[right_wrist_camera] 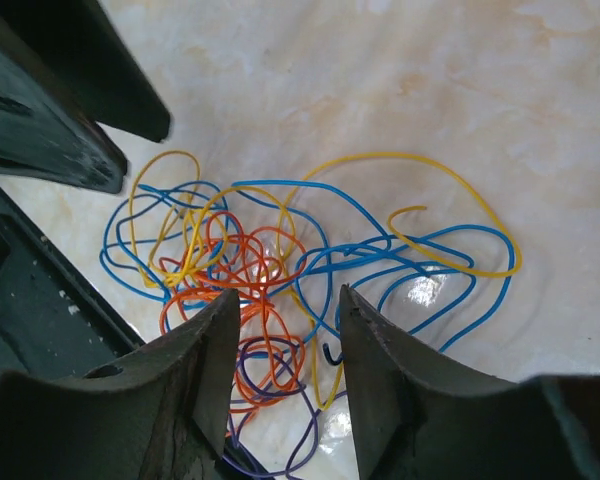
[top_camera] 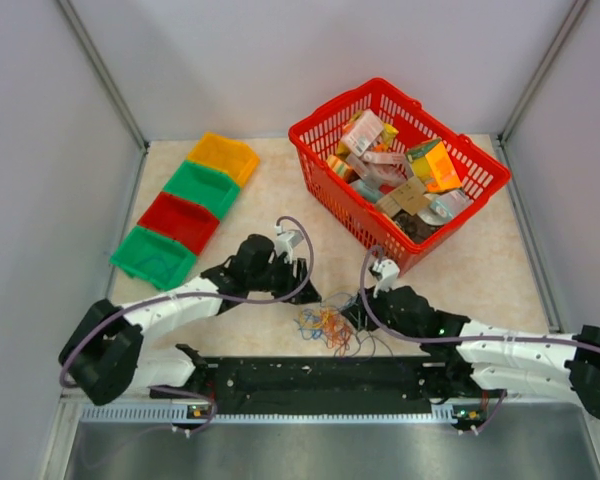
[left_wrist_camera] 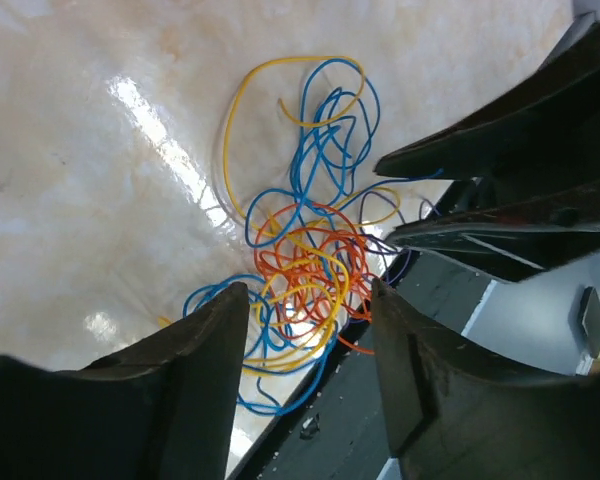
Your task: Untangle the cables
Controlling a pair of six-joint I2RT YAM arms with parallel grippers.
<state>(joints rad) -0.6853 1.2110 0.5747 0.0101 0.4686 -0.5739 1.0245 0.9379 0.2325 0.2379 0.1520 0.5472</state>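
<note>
The cables (top_camera: 327, 326) lie in one loose tangle of blue, yellow, orange-red and purple strands on the tabletop by the near edge, between the two grippers. My left gripper (top_camera: 302, 288) is open and empty; in the left wrist view its fingers (left_wrist_camera: 215, 350) frame the tangle (left_wrist_camera: 308, 255) from just above. My right gripper (top_camera: 354, 316) is open and empty on the tangle's right side; its fingers (right_wrist_camera: 375, 350) straddle orange and purple loops (right_wrist_camera: 242, 262). Each gripper shows in the other's wrist view: the right one (left_wrist_camera: 480, 170), the left one (right_wrist_camera: 60, 120).
A red basket (top_camera: 320, 165) full of packets stands at the back right. A diagonal row of small bins, yellow (top_camera: 223, 157), green (top_camera: 202, 187), red (top_camera: 178, 221) and green (top_camera: 152, 257), sits at the back left. A black rail (top_camera: 310, 378) runs along the near edge beside the tangle.
</note>
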